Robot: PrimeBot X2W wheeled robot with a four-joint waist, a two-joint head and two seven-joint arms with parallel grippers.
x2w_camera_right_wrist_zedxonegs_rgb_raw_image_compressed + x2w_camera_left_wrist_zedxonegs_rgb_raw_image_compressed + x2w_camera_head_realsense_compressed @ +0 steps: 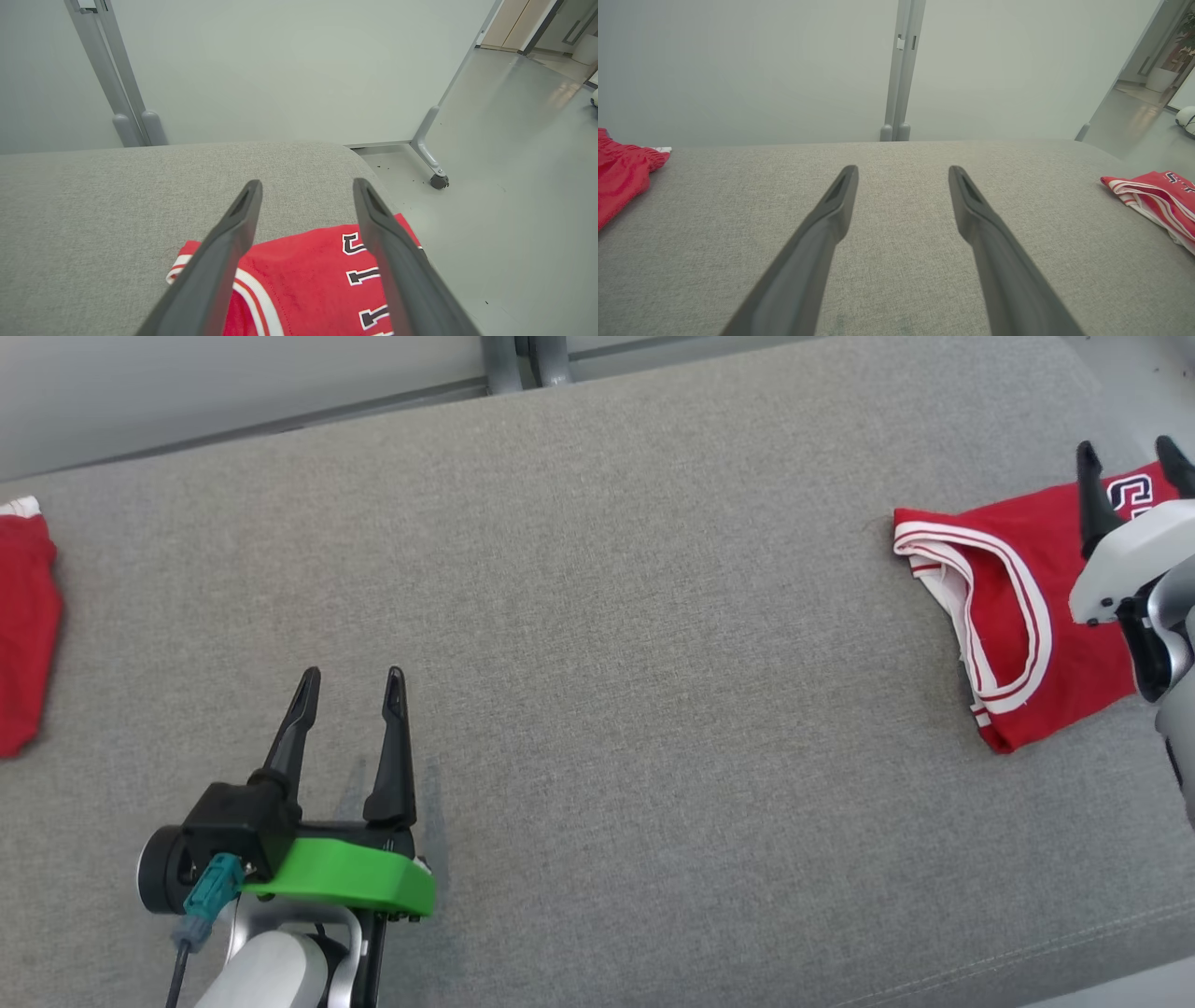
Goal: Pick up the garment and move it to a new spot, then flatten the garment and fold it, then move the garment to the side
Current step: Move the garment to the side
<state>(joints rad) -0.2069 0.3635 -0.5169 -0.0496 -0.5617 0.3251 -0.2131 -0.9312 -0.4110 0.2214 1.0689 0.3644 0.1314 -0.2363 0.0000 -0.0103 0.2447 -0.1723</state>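
Right claw (pixel 1127 448): jaws stand wide apart, nothing pinched between them, so you hold nothing here. You have it at the right end of the counter (pixel 653 663), fingers (pixel 224 256) over the jersey (pixel 1013 616). Whether the tips touch the cloth cannot be told from these views. In the right wrist view the black-and-white lettering shows between the two fingers and runs under the right one.

Left claw (pixel 353 674): jaws equally wide, empty. It sits at the near left of the counter, fingers pointing across bare grey fabric, well apart from the jersey.

Jersey: red with white-and-red striped trim. It lies folded into a compact shape, flat on the counter at its right end, close to the rounded corner. The trimmed opening faces the counter's middle; the lettered part lies toward the right edge, under your right claw.

Second red garment (pixel 23 616): at the far left of the counter, cut off by the frame, with a bit of white at its top. It is well apart from both claws.

Beyond the counter: a pale panel (pixel 280 70) on grey posts, one leg ending in a caster (pixel 439 181) on the grey floor (pixel 514 210).
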